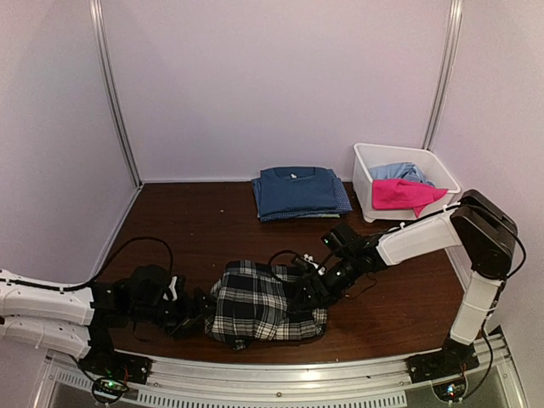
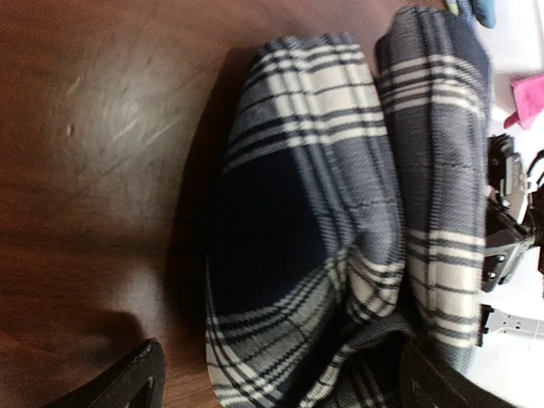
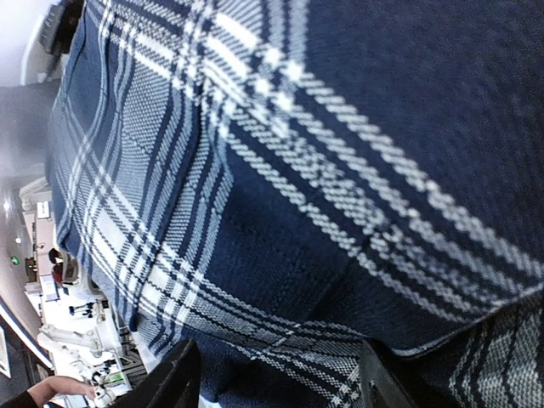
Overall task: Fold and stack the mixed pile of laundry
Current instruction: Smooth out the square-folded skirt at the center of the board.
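On the table point(image 1: 195, 221) lies a bunched plaid shirt point(image 1: 265, 304).

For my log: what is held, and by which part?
Left fingers stand open at the plaid shirt, holding nothing. Right fingers straddle its right edge; grip cannot be told.

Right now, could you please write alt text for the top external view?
The left gripper and right gripper flank a plaid shirt on the table. Behind: a folded blue T-shirt, and a white bin holding a pink piece and a pale blue piece.
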Robot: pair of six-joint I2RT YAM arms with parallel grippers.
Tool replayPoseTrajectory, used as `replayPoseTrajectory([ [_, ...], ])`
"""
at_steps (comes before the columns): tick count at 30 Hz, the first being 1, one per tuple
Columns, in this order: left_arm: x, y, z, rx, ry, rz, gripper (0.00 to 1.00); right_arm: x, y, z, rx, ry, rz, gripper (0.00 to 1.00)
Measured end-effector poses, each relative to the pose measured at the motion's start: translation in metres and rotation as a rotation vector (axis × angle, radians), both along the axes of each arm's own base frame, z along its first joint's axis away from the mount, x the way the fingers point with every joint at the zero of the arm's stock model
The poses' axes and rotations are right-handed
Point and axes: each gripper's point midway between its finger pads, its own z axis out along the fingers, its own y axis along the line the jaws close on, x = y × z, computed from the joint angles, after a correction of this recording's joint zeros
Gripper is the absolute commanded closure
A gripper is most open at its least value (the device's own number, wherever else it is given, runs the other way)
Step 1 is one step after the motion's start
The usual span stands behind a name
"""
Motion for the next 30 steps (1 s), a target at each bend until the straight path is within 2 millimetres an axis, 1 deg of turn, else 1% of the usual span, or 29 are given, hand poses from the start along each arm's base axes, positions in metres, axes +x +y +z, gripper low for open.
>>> replayPoseTrajectory([
  [2, -0.005, -0.004, -0.014, -0.006, 0.029, 0.019, 0.02, 0.003, 0.003, 0.001, 0.028, 0.024, -0.006, 0.35],
  [5, -0.005, -0.020, -0.010, -0.065, 0.023, 0.035, 0.02, 0.006, 0.005, 0.001, 0.050, 0.052, -0.011, 0.35],
  [9, 0.000, -0.031, -0.011, -0.094, 0.021, 0.054, 0.02, 0.010, 0.008, 0.002, 0.068, 0.071, -0.007, 0.35],
  [10, 0.001, -0.032, -0.010, -0.098, 0.017, 0.061, 0.04, 0.011, 0.009, 0.002, 0.072, 0.073, -0.005, 0.35],
  [13, 0.010, -0.033, -0.008, -0.115, -0.004, 0.109, 0.17, 0.013, 0.008, 0.001, 0.081, 0.075, 0.001, 0.36],
  [15, 0.017, -0.033, -0.005, -0.131, -0.030, 0.139, 0.20, 0.014, 0.004, -0.001, 0.089, 0.073, 0.005, 0.37],
  [18, 0.028, -0.030, -0.002, -0.147, -0.085, 0.176, 0.22, 0.015, -0.002, -0.004, 0.101, 0.059, 0.017, 0.39],
  [21, 0.042, -0.024, 0.003, -0.138, -0.165, 0.187, 0.20, 0.017, -0.006, -0.005, 0.105, 0.032, 0.034, 0.40],
  [23, 0.054, -0.022, 0.010, -0.110, -0.232, 0.176, 0.17, 0.018, -0.007, -0.006, 0.105, 0.016, 0.047, 0.41],
  [25, 0.066, -0.023, 0.022, -0.074, -0.294, 0.154, 0.14, 0.018, -0.008, -0.008, 0.104, 0.005, 0.061, 0.41],
  [27, 0.082, -0.025, 0.045, -0.035, -0.378, 0.129, 0.12, 0.018, -0.009, -0.009, 0.102, -0.005, 0.073, 0.41],
  [29, 0.098, -0.025, 0.076, 0.001, -0.477, 0.107, 0.07, 0.019, -0.009, -0.009, 0.099, -0.016, 0.082, 0.41],
  [30, 0.104, -0.024, 0.088, 0.019, -0.515, 0.097, 0.05, 0.019, -0.009, -0.009, 0.099, -0.020, 0.085, 0.41],
])
